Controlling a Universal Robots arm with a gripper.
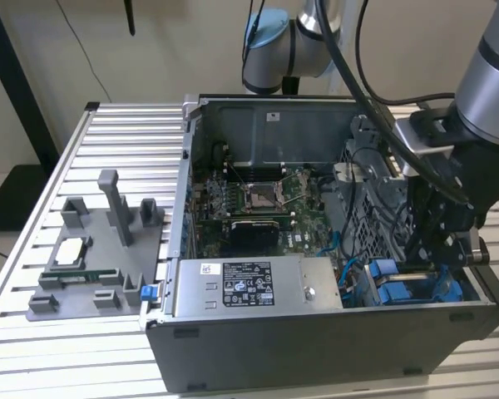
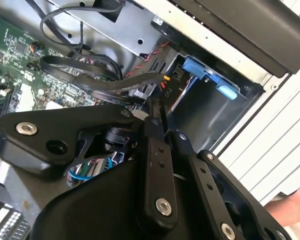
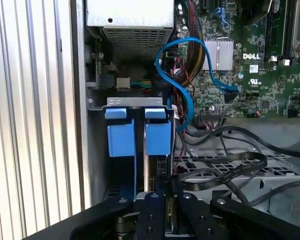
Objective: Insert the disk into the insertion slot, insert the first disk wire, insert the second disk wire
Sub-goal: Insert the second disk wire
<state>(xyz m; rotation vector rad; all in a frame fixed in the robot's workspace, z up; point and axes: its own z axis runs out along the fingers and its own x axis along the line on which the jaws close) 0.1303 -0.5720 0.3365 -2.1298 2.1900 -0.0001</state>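
Note:
The disk's blue carrier [image 3: 157,132] sits in the insertion slot of the grey drive cage [image 3: 96,150], beside a second blue carrier [image 3: 121,132]. In the exterior view these carriers [image 1: 395,291] lie at the case's front right corner. My gripper [image 3: 165,192] hangs directly over the disk's end, fingers drawn together on the end of a flat black wire [image 3: 225,167]. In the second wrist view the same black wire [image 2: 112,85] runs up to the closed gripper [image 2: 157,120]. From the exterior view, the gripper [image 1: 428,258] reaches down inside the case.
A blue data cable [image 3: 187,95] loops over the motherboard [image 3: 260,75] close to the cage. The silver power-supply box [image 1: 258,284] fills the left and middle of the case's front. A grey fixture [image 1: 91,249] with parts stands on the slatted table at the exterior view's left. Something pinkish, perhaps a hand [image 2: 290,210], shows outside the case.

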